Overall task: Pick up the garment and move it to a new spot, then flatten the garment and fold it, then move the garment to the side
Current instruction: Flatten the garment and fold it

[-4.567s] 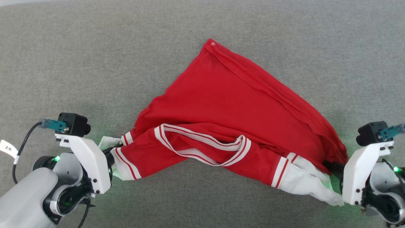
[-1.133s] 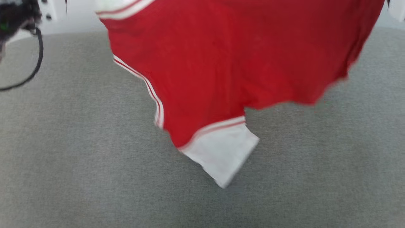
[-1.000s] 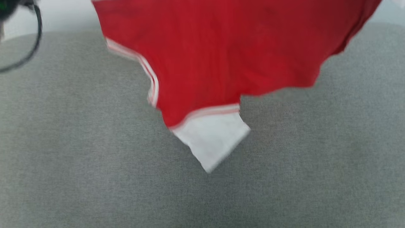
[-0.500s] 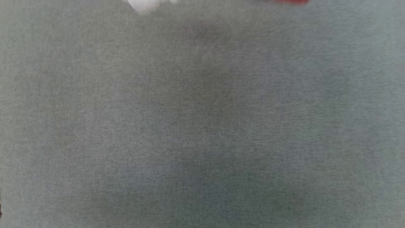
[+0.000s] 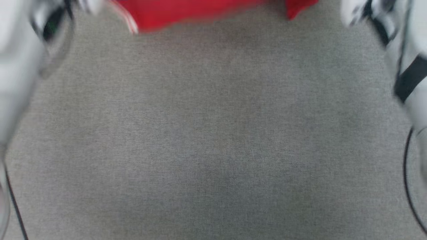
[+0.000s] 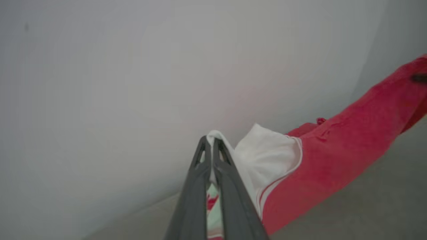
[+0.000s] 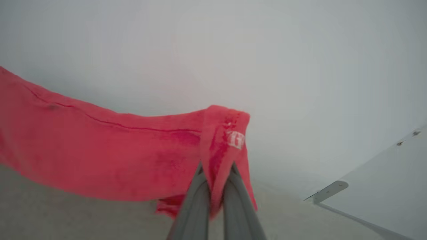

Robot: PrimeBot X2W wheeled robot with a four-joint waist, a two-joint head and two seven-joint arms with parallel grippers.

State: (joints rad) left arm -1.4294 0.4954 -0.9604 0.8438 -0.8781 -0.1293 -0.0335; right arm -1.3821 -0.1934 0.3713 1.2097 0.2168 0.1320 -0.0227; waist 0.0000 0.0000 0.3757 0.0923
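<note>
While both pincers are clamped on cloth, I judge the first step, the pick-up and carry to a new spot, to be midway. The small red jersey garment with white short sleeves and red-and-white striped trim hangs stretched in the air between my two arms. As far as I can see it is clear of the grey woven-fabric tabletop. Setting it down, flattening, folding and shifting it aside all look left to do. The head view gives me little: it is smeared, with just the lower red edge and a bit of striped trim along the top border, the blurred pale left forearm and right forearm at either side, and grey tabletop below. I cannot make out the grips there. The left wrist view supplies one: the left pincer has its dark fingers pressed together on the edge of a white sleeve, the red body running off to the right. The right wrist view shows the right pincer nipped tight on a bunched red corner carrying a small white label, with a flat white panel at lower right.
</note>
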